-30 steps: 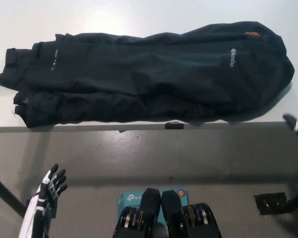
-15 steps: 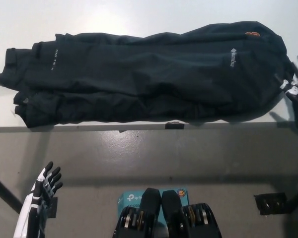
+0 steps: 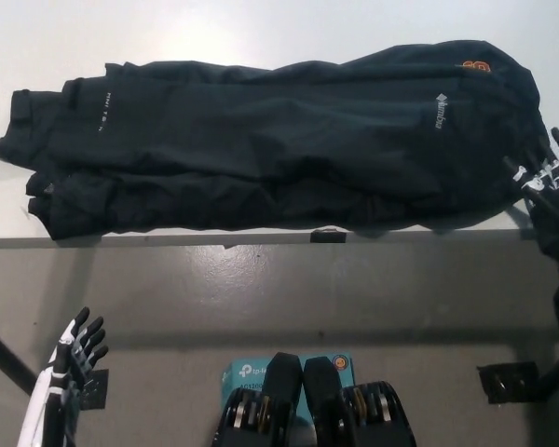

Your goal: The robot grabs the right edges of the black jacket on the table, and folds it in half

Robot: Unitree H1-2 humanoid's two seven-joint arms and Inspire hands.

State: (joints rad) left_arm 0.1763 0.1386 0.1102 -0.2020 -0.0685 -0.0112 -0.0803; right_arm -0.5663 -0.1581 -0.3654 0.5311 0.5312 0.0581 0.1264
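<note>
The black jacket lies spread across the white table, its length running left to right, with a small white logo and an orange patch near its right end. My black right hand is over the table's front right corner, at the jacket's right edge, fingers spread and open, holding nothing. My white left hand hangs low at the bottom left, below the table's front edge, fingers apart and empty.
The table's front edge runs across the middle of the picture, with grey floor below it. A blue box lies on the floor at the bottom middle. A black bracket sits on the floor at the lower right.
My right hand has moved from the far right edge to the jacket's right end and shifted slightly left and down. My left hand has stayed low at the bottom left.
</note>
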